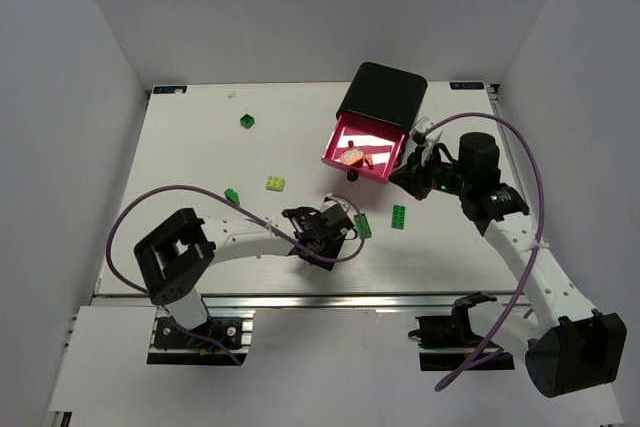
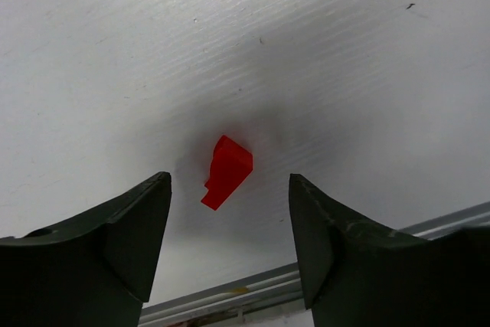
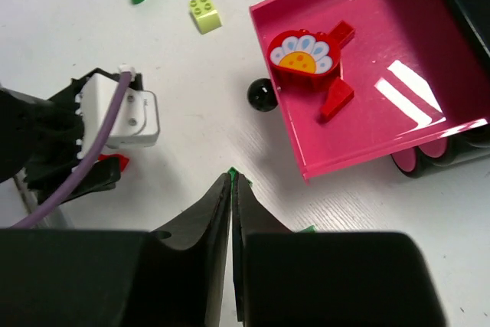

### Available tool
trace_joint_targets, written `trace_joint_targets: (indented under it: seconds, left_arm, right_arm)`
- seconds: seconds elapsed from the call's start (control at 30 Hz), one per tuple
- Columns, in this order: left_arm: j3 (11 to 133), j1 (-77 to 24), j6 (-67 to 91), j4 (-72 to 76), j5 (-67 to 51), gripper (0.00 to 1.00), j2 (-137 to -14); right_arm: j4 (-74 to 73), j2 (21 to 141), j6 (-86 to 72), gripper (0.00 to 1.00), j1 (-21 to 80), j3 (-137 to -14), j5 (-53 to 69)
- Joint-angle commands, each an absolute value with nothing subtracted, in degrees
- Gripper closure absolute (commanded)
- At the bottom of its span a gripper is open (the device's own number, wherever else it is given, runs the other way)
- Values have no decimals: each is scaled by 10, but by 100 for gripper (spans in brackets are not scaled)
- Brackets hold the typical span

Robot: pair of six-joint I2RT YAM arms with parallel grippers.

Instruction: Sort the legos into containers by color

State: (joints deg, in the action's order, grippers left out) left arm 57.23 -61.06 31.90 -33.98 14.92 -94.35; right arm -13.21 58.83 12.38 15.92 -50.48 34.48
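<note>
My left jaws stand apart. The red lego [image 2: 227, 171] lies on the bench [image 2: 344, 74] right between them, its long side pointing to 1 o'clock. My right jaws are pressed together.
</note>
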Motion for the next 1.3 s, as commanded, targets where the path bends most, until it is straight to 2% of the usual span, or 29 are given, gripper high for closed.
trace_joint_targets:
  seconds: [0.0,0.17,0.27,0.6,0.73,0.77,0.93,1.1,1.27]
  left_arm:
    - [596,-618,311,-342,185,29,-946]
    - [610,-623,310,-340,195,39,-969]
    - [614,-623,308,-337,195,54,-982]
    - [613,-628,309,-346,198,55,-985]
    - [619,-628,310,-352,207,72,-975]
    - [628,-628,310,-355,214,80,-972]
    - [674,-622,307,-359,247,93,-925]
    - [713,-599,288,-270,268,98,-857]
    - [785,-575,287,-219,286,98,-886]
  right_arm:
    - [-98,567,122,92,142,-507,427]
    - [-98,556,115,92,122,-502,442]
    - [-91,544,109,92,111,-496,456]
    - [-89,541,103,92,83,-494,475]
    - [-90,539,100,92,76,-492,478]
    - [-89,539,100,92,75,-491,480]
    - [-80,534,82,92,59,-487,460]
    - [-73,534,75,91,48,-483,430]
    - [-73,539,75,89,40,-481,428]
